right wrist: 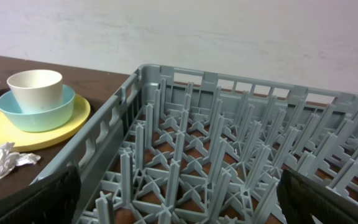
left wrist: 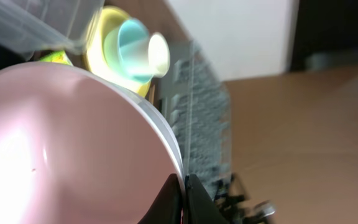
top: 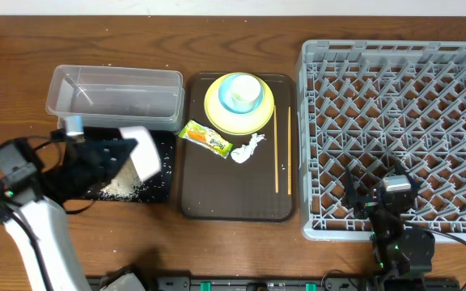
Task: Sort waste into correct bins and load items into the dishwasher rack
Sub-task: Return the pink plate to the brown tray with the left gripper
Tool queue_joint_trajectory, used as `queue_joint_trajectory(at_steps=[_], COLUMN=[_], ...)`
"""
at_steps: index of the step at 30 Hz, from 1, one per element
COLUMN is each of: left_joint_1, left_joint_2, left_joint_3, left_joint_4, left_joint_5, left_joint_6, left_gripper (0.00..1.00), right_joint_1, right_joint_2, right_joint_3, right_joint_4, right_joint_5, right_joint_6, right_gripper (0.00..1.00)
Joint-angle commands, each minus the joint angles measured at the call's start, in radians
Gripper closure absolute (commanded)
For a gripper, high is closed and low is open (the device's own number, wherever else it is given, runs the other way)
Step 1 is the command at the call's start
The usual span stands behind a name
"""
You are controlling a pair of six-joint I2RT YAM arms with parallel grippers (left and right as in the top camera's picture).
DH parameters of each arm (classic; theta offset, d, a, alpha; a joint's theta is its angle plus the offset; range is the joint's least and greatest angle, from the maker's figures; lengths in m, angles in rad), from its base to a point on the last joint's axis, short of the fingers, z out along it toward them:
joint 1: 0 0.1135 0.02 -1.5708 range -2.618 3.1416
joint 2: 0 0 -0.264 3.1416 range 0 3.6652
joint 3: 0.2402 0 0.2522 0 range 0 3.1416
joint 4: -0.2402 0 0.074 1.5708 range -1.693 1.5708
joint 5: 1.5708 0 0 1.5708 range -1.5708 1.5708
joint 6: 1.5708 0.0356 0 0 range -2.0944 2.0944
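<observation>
Rack: large square plastic dishwasher crate, uniform grey, its pegs forming a diamond lattice.
Tub: rectangular plastic tub, clear and colourless.
Shallow tray: rectangular shallow tray, black, speckled with white rice grains.
Serving tray: flat serving tray, dark brown.
Plate: round plate, yellow-green.
Cups: wide cup, light blue; small cup, creamy white.
Bowl: round bowl, pale pink underside, white rim.
Wrapper: small snack wrapper, green and orange.
Paper: crumpled paper scrap, white.
Chopsticks: two thin wooden chopsticks, pale tan.
Table: wooden table, reddish brown, streaked with grain.

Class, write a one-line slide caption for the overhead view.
Left end effector holds the bowl tilted over the black tray, rice scattered on it.
</observation>
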Motion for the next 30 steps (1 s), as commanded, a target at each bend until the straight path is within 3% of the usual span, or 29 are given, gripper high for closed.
queue_joint_trajectory(at_steps=[1,8,18,30], left_joint_1=[-0.138,-0.507,-0.946,-1.170], left_joint_2=[-0.117,-0.232,-0.115,0.179], left_joint_3=[0.013,0.013,0.012,0.012], left_joint_4=[-0.003,-0.008,-0.002,0.129], left_joint_5=[-0.258,-0.608,-0.955,-1.010], left_joint_6=[-0.105,-0.221,-0.335,-0.356], left_gripper=[0.94,0.94,0.94,0.94], right_joint_1=[0.007,0.007,0.007,0.007], right_joint_2=[0.001,0.001,0.001,0.001], right_joint_3=[-0.001,-0.001,-0.001,-0.001], right_joint_4=[-0.004,-0.004,-0.004,-0.004], right_joint_5=[-0.001,-0.001,-0.001,-0.001], right_joint_6=[-0.009,-0.009,-0.009,-0.009], right_gripper=[0.01,0.01,0.01,0.01])
